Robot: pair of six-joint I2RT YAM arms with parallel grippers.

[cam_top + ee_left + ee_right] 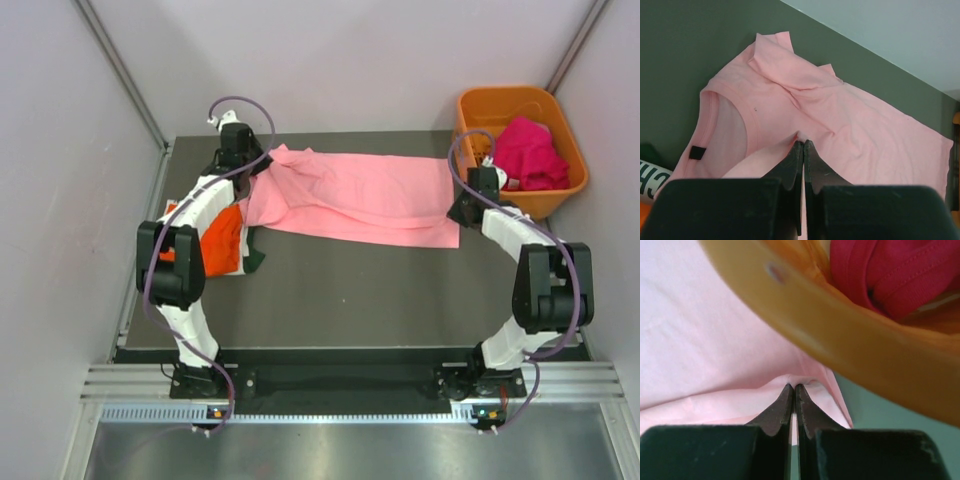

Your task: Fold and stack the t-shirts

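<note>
From above, the pink shirt (360, 195) is lying spread across the far half of the table (350, 290). The basket (560, 195) beside it is holding a magenta shirt (530, 152). Left wrist: the left gripper (803, 145) is pinching a pink fold near the collar. Right wrist: the right gripper (793, 387) is clamping the shirt's edge right by the basket wall.
</note>
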